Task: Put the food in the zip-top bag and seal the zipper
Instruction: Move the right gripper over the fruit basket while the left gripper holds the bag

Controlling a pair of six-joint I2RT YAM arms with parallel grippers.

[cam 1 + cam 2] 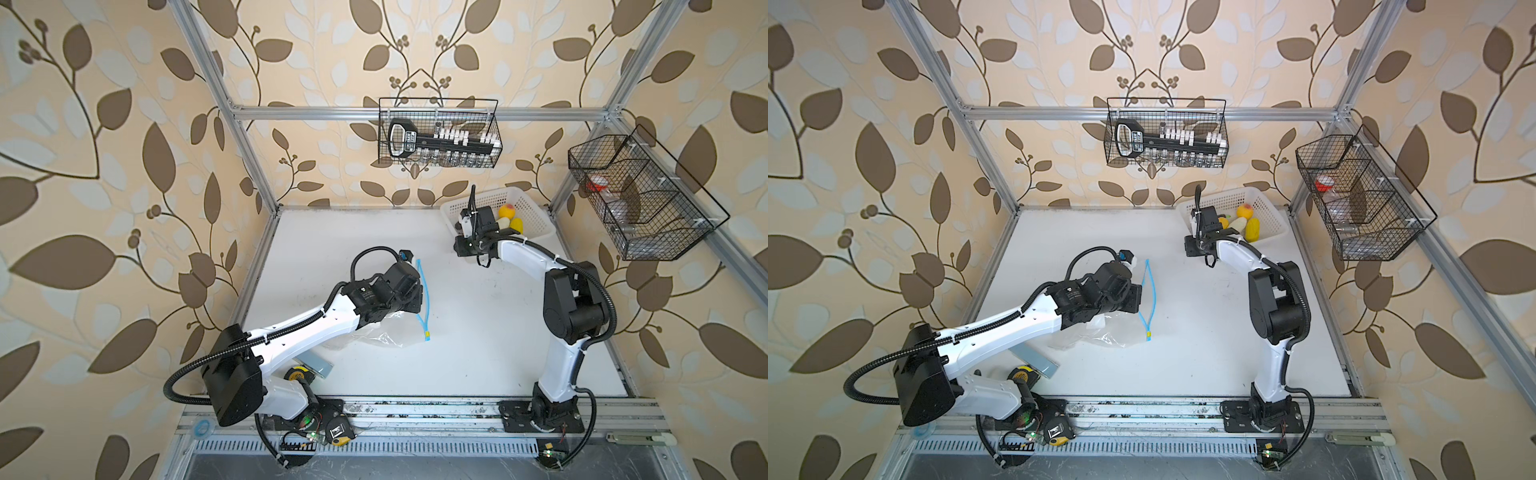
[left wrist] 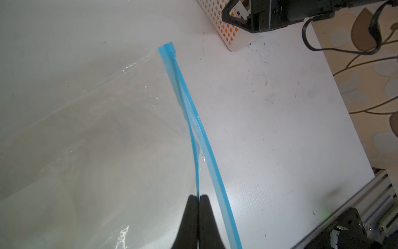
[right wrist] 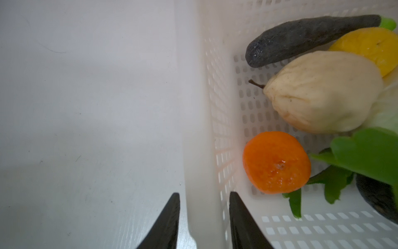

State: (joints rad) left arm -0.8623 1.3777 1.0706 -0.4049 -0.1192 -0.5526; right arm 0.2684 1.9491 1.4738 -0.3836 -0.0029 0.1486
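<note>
Food [image 3: 276, 162] is kept in the far-right basket [image 3: 195, 97], whose wall is straddled by the narrow-set right gripper [image 3: 204, 193], so it could be dragged nearer; the zipper [image 2: 183, 90] of the left-of-centre zip-top bag [image 1: 386, 332] is pinched by the left gripper [image 2: 199, 196].

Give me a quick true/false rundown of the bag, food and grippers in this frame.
1. The left gripper is shut on one blue lip of the zip-top bag. True.
2. The zipper is sealed end to end. False: its two strips stand apart, so the mouth is open.
3. The orange lies inside the bag. False: it lies in the white basket.
4. The right gripper has one finger on each side of the basket's wall. True.
</note>
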